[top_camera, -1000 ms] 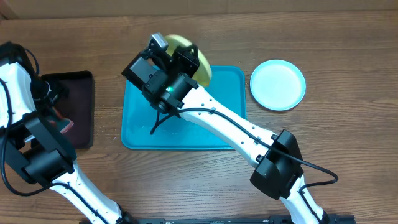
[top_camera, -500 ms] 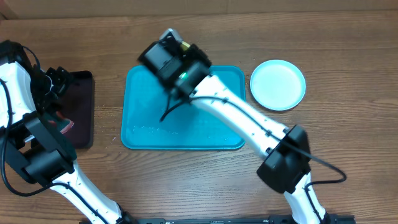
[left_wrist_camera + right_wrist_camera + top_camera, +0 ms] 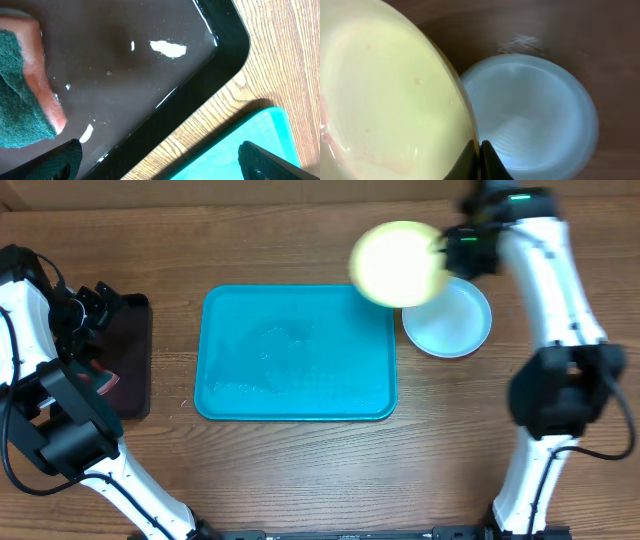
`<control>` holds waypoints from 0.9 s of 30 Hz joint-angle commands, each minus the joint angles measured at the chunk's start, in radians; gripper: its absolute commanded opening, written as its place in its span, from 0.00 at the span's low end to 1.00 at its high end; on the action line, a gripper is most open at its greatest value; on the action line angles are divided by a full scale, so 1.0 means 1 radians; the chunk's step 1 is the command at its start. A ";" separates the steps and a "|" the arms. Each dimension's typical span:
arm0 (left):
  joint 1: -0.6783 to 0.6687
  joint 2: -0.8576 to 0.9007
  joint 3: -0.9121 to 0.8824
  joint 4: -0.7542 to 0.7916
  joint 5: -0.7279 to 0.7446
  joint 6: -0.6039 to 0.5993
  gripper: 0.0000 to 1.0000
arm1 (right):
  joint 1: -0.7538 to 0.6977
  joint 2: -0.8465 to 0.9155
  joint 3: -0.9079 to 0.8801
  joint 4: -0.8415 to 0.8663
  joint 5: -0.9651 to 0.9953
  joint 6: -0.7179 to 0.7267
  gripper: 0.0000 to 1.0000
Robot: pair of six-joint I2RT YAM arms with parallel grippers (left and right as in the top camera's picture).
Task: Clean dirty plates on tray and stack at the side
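Over the right end of the bench, the yellow-green plate is being held off the surface by its rim, pinched in the closed right gripper. It is hanging partly above the light blue plate, which is lying just beside the turquoise tray. The left gripper is being held wide apart over the black tray, near the green-and-orange sponge.
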 commanded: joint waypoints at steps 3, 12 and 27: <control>-0.003 -0.008 0.021 0.003 0.014 0.016 1.00 | -0.151 -0.043 -0.087 -0.056 -0.122 0.013 0.04; -0.003 -0.008 0.021 0.003 0.003 0.016 1.00 | -0.263 -0.043 -0.328 0.063 -0.122 0.015 0.04; -0.003 -0.008 0.021 0.004 0.004 0.016 1.00 | -0.219 -0.176 -0.360 0.045 -0.148 0.011 0.48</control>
